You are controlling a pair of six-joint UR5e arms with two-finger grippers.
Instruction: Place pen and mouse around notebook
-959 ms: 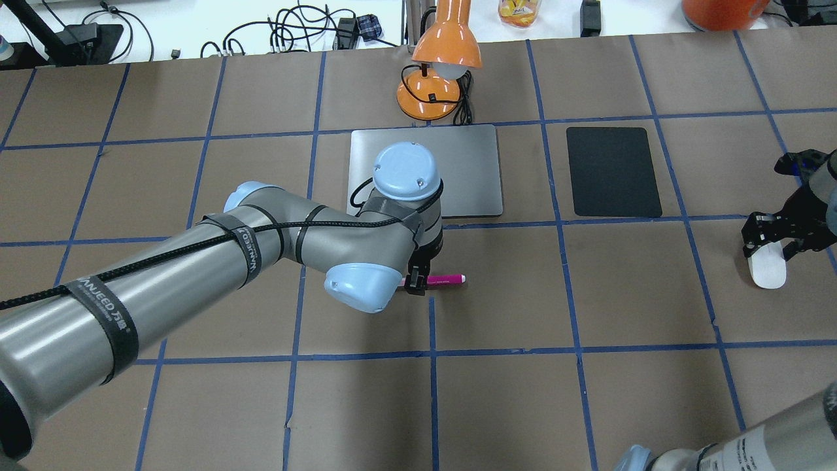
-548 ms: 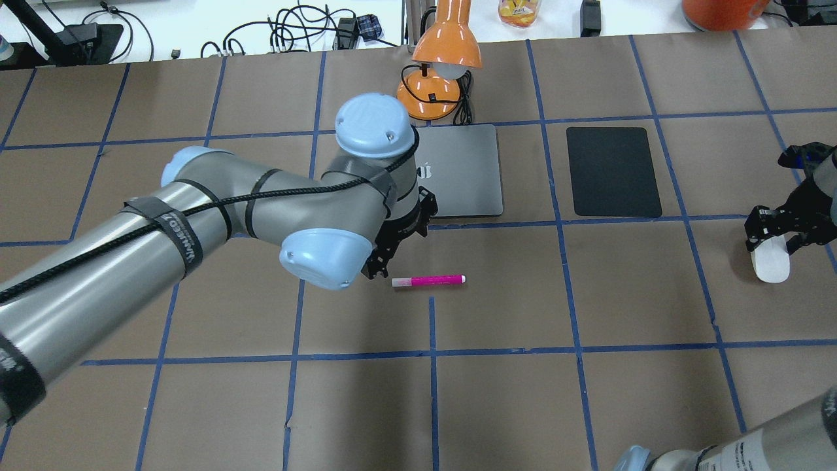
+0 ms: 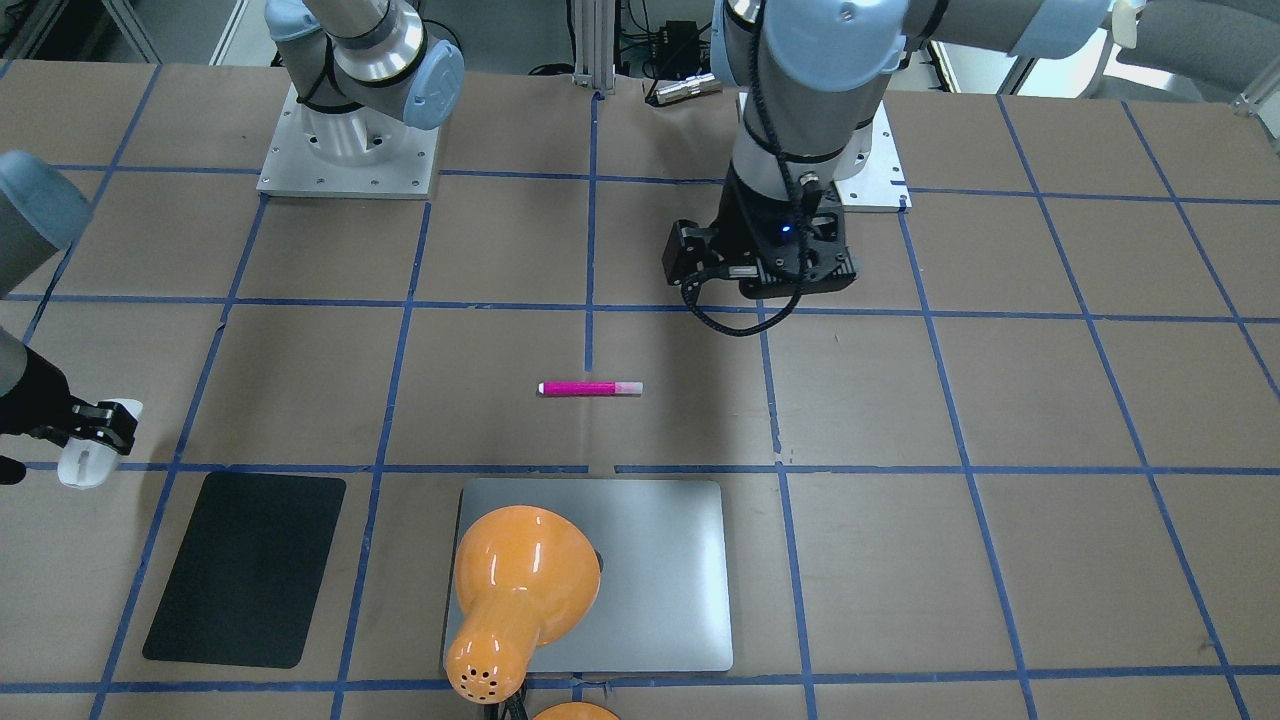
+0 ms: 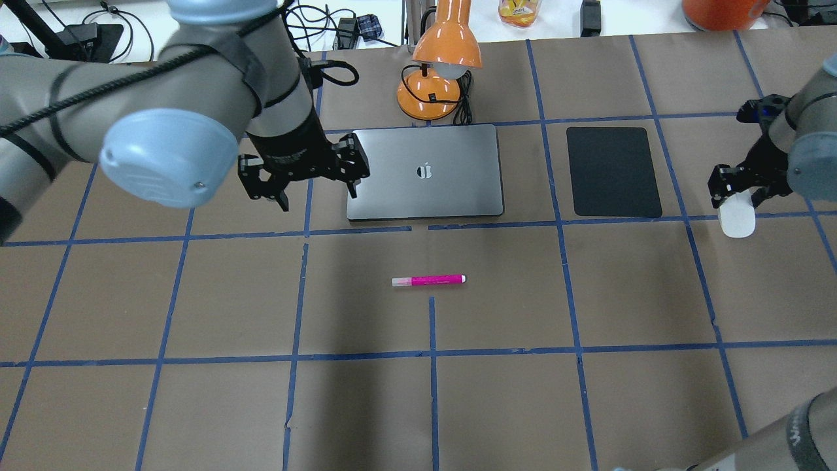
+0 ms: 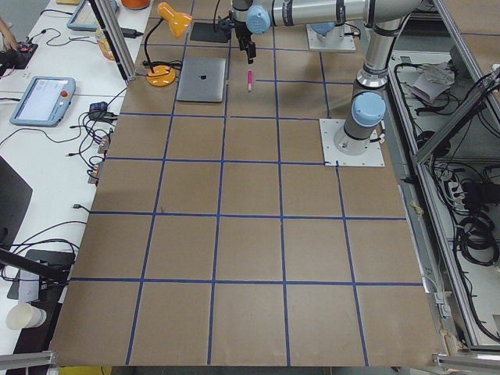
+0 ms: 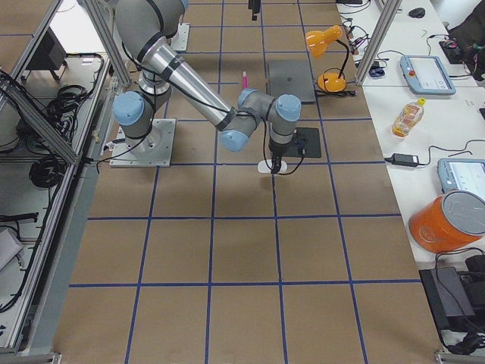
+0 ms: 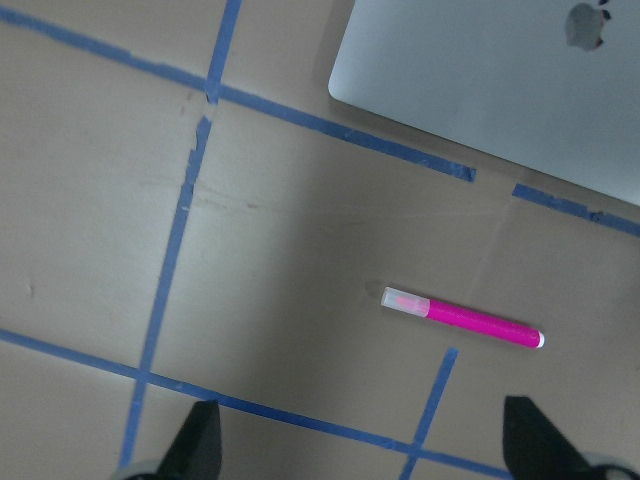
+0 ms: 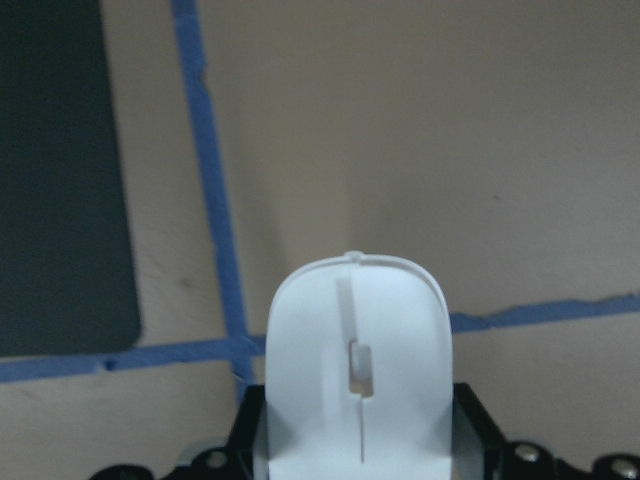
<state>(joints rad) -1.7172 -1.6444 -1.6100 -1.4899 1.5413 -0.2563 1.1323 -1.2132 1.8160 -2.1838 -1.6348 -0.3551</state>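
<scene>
The magenta pen [image 4: 428,280] [image 3: 590,388] lies flat on the brown table, alone, in front of the closed silver notebook [image 4: 458,190] [image 3: 660,620]. My left gripper [image 4: 318,194] hangs open and empty high over the bare table, in front and to the left of the notebook. The left wrist view shows its two fingertips [image 7: 205,440] wide apart, with the pen [image 7: 462,317] and the notebook's corner [image 7: 480,70] far below. My right gripper [image 4: 735,196] is shut on the white mouse [image 4: 737,224] [image 8: 360,350], held low over the table just right of the black mat.
A black mat [image 4: 613,171] lies right of the notebook. An orange desk lamp [image 4: 435,72] stands behind the notebook, its shade hanging over it. Cables and bottles sit on the white bench beyond the table's far edge.
My left gripper opened wider, rose and swung back to the left; the pen stayed put. My right gripper carried the mouse away from the robot and leftward, nearer the mat.
</scene>
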